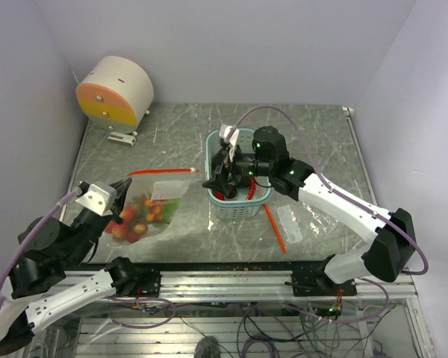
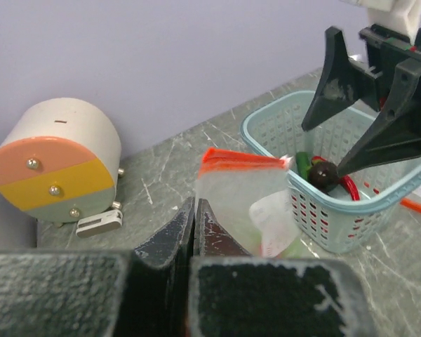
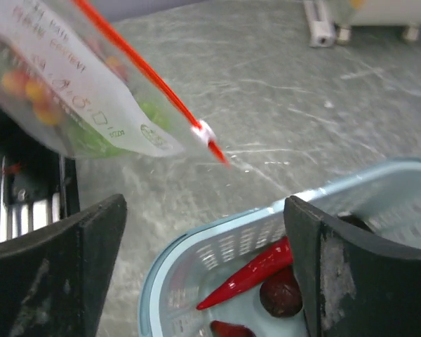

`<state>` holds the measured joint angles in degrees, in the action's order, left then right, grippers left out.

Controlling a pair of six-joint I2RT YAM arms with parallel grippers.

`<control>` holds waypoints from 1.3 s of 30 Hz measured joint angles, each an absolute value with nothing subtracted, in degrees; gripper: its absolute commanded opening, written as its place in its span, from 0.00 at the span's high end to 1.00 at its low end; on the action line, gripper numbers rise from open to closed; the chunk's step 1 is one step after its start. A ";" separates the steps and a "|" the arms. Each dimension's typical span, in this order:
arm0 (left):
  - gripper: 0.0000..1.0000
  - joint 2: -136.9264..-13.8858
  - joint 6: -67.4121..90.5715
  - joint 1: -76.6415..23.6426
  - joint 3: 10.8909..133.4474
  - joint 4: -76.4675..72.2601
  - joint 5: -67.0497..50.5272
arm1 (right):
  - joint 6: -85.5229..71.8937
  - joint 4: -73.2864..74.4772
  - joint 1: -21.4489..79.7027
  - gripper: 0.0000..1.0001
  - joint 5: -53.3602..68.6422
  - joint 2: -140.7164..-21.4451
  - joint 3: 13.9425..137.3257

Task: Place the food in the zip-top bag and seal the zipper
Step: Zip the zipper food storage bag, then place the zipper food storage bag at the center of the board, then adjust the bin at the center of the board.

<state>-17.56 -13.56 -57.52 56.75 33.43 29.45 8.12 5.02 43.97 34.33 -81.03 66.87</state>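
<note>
1. Top external view: the zip-top bag is seen left of the light-blue basket and apart from it. Many small red, orange, yellow and green pieces of food are already visible through its clear film.
2. The left gripper is found at the bag's left corner. In the left wrist view its jaws are pressed together, seemingly on the bag's edge, so that the bag is held up.
3. The right gripper is held over the basket, with its jaws spread wide and nothing between them.
4. Some food is left in the basket: a red chili, a dark round piece and another red piece, only partly shown. A long orange-red item is also seen on the table, just beside the basket.
5. The zipper is seen running along the bag's mouth; whether it is pressed shut cannot be told.
6. The filling is judged done. The last pieces stay in the basket, and whether the zipper has been slid shut is left open.
</note>
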 measured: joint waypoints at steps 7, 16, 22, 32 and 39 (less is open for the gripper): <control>0.93 -19.35 -10.02 -57.52 49.63 21.12 42.52 | -4.95 6.52 43.53 0.00 11.29 -78.98 72.69; 0.85 -23.53 -19.42 -57.52 33.80 -15.40 68.79 | -22.50 25.10 39.57 0.00 -21.56 -76.49 73.30; 0.02 -30.79 -22.24 -57.45 31.68 -28.36 75.92 | -31.51 38.26 37.32 0.00 -28.10 -72.36 65.10; 0.00 -28.47 1.28 -56.93 46.96 -0.43 64.93 | -41.36 43.62 35.68 0.01 -22.48 -71.13 53.19; 0.02 -26.57 8.36 -56.93 48.97 9.23 56.42 | -44.86 36.69 35.20 0.15 -16.73 -72.03 50.09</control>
<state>-26.57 8.36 -56.93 48.97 9.23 56.42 -44.86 36.69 35.20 -16.73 -72.03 50.09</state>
